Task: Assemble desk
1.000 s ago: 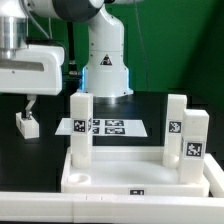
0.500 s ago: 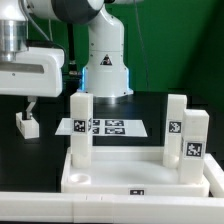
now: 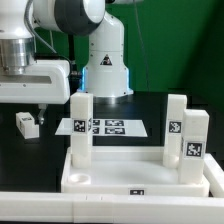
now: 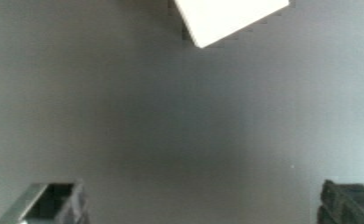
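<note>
1. The end effector [image 3: 41, 104] hangs spread wide, grasping nothing, above the dark counter [image 3: 40, 150].
2. One loose leg [image 3: 27, 124] lies just beside it.
3. The tabletop [image 3: 130, 178] sits at front, three legs [image 3: 81, 128] upright in its corners.
4. The marker board [image 3: 108, 127] lies behind.

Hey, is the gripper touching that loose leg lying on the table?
Apart. The exterior view shows the gripper hanging open above and beside the loose leg, with a dark fingertip overlapping the leg's corner in view. The wrist view shows nothing between its fingertips.
</note>
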Available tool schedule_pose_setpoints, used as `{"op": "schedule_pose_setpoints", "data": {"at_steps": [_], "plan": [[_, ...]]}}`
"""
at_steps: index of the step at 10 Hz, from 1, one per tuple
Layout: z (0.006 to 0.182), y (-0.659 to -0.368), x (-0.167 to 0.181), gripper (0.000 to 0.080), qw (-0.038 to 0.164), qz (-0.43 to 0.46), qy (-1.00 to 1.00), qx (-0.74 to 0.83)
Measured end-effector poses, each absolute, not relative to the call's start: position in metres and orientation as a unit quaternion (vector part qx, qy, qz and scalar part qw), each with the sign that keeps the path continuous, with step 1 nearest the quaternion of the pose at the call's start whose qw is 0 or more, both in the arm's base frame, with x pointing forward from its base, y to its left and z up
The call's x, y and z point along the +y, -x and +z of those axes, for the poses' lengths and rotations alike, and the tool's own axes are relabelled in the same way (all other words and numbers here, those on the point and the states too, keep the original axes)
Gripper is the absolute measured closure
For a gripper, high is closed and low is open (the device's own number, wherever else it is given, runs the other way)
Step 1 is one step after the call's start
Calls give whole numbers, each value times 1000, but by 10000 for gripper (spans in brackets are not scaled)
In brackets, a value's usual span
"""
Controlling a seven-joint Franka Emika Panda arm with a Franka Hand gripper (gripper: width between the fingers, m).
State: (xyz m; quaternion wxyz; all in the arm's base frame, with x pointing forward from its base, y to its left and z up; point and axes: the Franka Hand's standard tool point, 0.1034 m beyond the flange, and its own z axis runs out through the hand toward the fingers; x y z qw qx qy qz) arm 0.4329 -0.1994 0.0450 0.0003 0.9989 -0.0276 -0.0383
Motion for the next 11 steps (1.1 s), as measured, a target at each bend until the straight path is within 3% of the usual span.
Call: {"op": "schedule_pose_setpoints", "data": {"at_steps": [2,4,5,8,10,11], "plan": [[40,-431,-195,150,-3,-70,-998,5],[35,-430,-189,150,23,-108,-990,89],[35,-428,-186,150,23,-135,-984,113],[32,-428,-178,150,5,-193,-976,103],[32,-408,-186,150,-20,-223,-973,55],[31,-409,-185,150,-18,-222,-973,58]]}}
